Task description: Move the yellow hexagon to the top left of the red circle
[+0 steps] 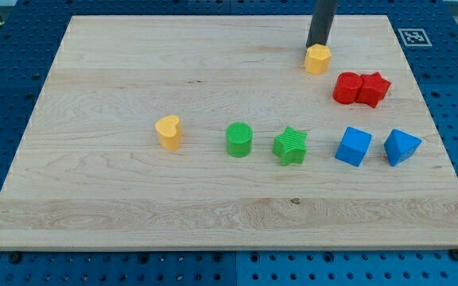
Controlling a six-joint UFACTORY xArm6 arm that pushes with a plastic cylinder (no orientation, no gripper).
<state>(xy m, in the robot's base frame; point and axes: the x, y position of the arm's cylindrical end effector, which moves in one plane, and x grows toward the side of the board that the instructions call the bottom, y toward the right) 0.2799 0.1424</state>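
The yellow hexagon (317,59) lies near the view's top right of the wooden board (133,71). My tip (317,45) touches or nearly touches its upper edge, the dark rod rising out of the view's top. The red circle (347,87) lies just below and right of the hexagon, a small gap between them. A red star (374,88) touches the circle's right side.
A yellow heart (168,132) lies left of centre. A green circle (239,140) and a green star (290,145) lie in a row at centre. A blue cube (353,146) and a blue triangular block (401,146) lie to their right.
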